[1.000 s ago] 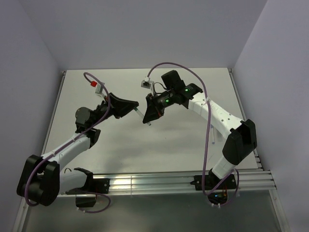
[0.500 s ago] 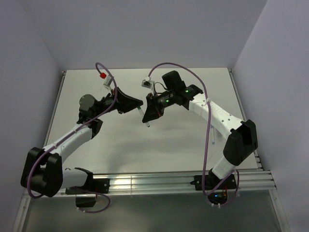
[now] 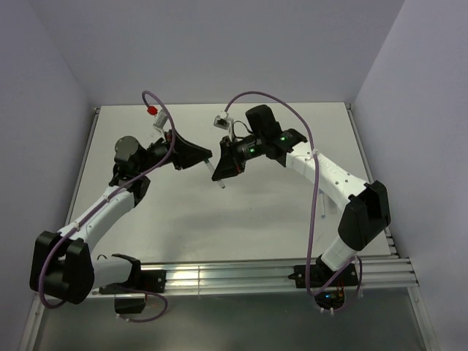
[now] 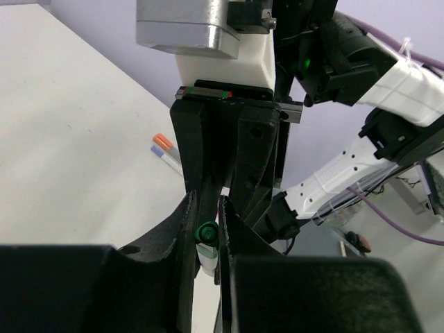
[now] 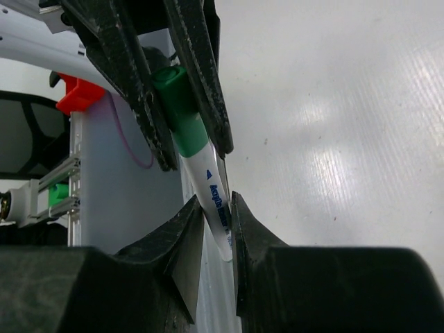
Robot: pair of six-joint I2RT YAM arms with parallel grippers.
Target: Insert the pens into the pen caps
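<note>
— Movement is coming from the left side: the left arm (image 3: 110, 208) is swinging its wrist further toward the back of the counter (image 3: 278, 212) than a second ago, and the left tool (image 4: 207, 205) is now meeting the right one tip to tip.

— What is it gripping?

— It is pinching the green cap (image 4: 206, 232), fingers narrow around it. The white pen (image 5: 207, 170) is sitting in the right tool (image 5: 216, 211), which is clamping narrow on the barrel, and the cap is sitting over the pen's end.

— So this pair is nearly joined?

— I am judging so. Whether the cap is fully seated, I cannot tell.

— Room to move?

— Both tools are hanging above mid-counter, well apart from its edges. Two spare pens (image 4: 165, 149) are lying on the counter beyond the fingers, not touching them. The purple cable (image 3: 263, 97) is arching over the right arm, near the joint but apart from it.
</note>
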